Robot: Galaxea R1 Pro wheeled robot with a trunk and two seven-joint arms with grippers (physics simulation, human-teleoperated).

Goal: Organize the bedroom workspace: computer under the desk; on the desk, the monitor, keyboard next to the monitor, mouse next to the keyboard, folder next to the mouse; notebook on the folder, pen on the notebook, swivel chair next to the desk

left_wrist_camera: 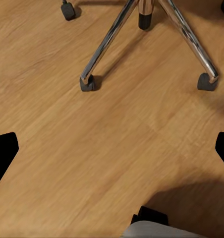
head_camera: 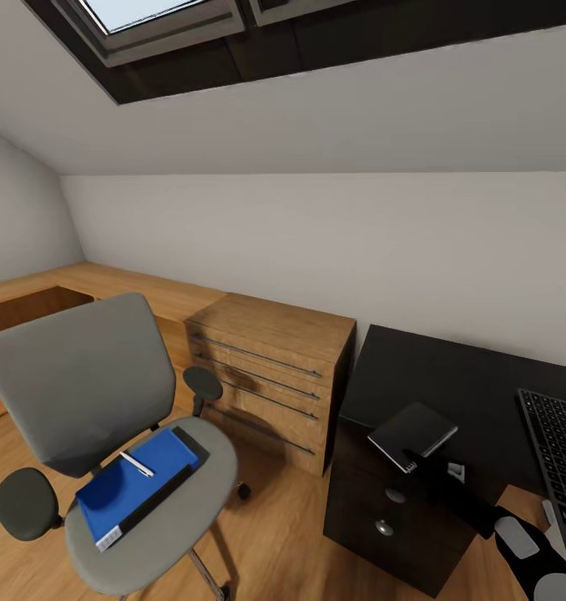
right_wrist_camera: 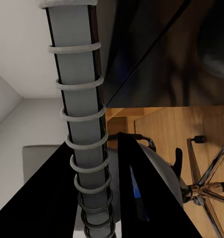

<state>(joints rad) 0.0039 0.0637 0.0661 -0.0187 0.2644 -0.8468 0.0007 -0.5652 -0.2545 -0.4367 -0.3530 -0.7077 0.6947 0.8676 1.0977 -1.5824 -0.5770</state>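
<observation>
Two items are lying on the swivel chair seat: the blue folder and a white pen resting across it. The right pincer is clamping the spiral-bound notebook and holding it above the glossy black surface, near the keyboard. The left pincer is hanging with its fingers apart over the wooden floor. An oak chest is standing between chair and desk.
</observation>
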